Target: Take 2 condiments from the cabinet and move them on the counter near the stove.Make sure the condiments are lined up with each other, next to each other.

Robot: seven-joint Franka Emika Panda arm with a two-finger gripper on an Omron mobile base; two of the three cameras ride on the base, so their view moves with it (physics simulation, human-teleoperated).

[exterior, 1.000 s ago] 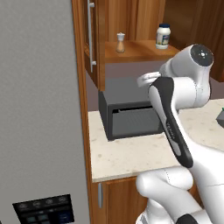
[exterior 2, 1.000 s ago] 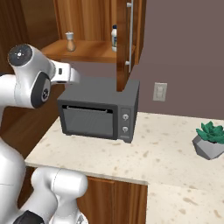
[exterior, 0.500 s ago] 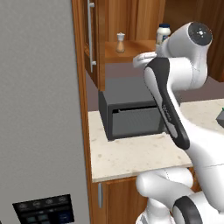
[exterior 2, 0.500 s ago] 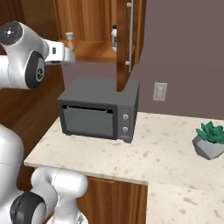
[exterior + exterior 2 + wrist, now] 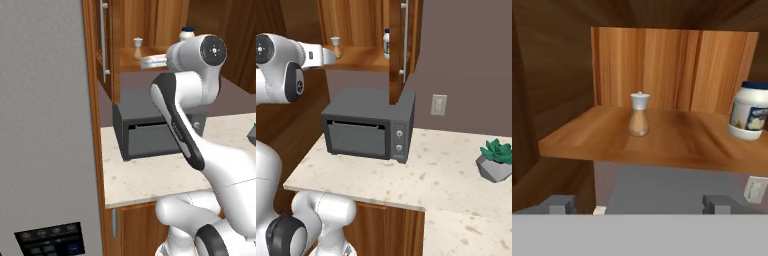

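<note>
On the wooden cabinet shelf (image 5: 662, 145) stand two condiments, one small tan-brown shaker with a whitish top (image 5: 639, 115) and one white jar with a dark blue lid (image 5: 751, 110), while the beige speckled counter (image 5: 456, 172) carries one dark grey microwave (image 5: 368, 125) and one potted green succulent (image 5: 497, 159).

the wooden shelf (image 5: 662, 142) inside the cabinet carries a small tan shaker (image 5: 639, 114) and a white jar (image 5: 750, 110), well apart. the speckled counter (image 5: 456, 165) carries a grey microwave (image 5: 368, 123) and a potted plant (image 5: 497, 160).
</note>
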